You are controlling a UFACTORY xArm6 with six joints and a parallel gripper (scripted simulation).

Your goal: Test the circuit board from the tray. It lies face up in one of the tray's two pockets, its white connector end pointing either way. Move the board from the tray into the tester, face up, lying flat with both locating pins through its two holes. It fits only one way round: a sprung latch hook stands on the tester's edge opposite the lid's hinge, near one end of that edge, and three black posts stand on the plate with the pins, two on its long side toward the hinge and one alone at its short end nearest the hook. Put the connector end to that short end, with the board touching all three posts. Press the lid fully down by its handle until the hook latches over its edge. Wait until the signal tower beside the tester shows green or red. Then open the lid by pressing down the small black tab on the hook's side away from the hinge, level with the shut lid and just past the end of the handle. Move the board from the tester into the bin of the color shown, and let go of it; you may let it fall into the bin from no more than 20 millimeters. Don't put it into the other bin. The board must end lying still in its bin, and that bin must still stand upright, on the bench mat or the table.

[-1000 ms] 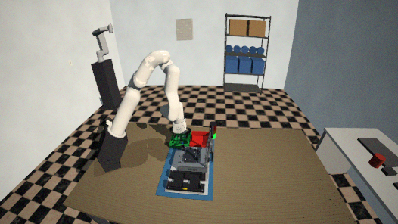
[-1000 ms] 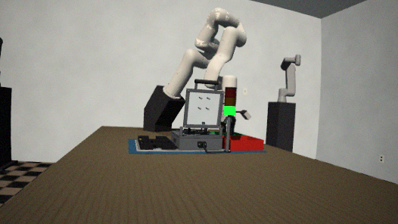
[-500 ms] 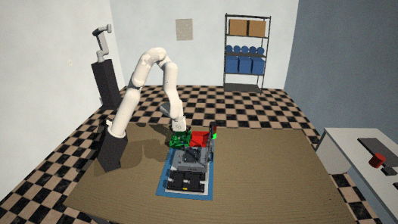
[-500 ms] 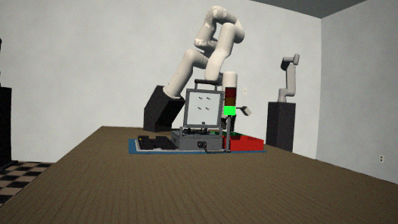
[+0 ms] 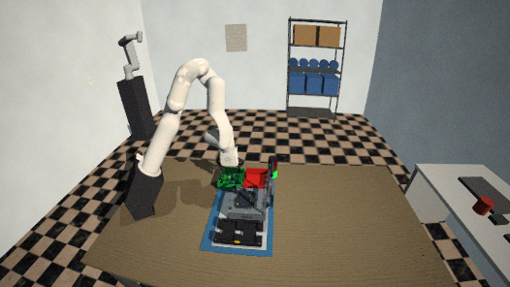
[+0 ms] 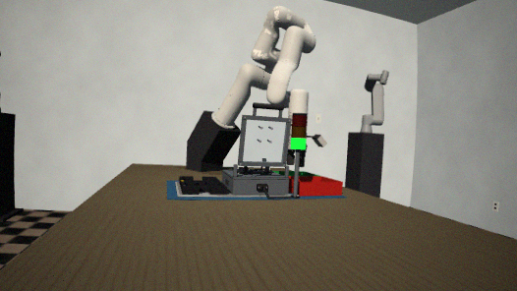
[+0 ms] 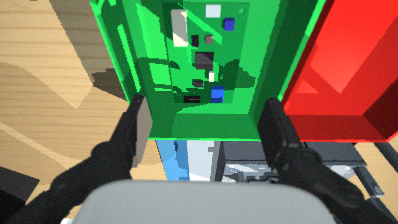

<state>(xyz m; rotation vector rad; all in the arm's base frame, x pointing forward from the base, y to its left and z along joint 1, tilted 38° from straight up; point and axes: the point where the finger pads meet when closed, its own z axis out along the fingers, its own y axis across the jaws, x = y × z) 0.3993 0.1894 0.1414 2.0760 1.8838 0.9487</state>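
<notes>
Circuit board [image 7: 204,52]: lies flat, face up, on the floor of the green bin [image 7: 120,55]. Red bin [image 7: 345,75]: touching the green bin's right side. Gripper [image 7: 207,127]: above the green bin's near wall, fingers wide apart, holding nothing. Signal tower [image 6: 298,143]: green lit. Tester lid [image 6: 263,140]: raised.

White arm [image 5: 171,104] arched high, wrist pointing down; hand [image 7: 207,125] fully spread, black fingers gripping nothing
</notes>
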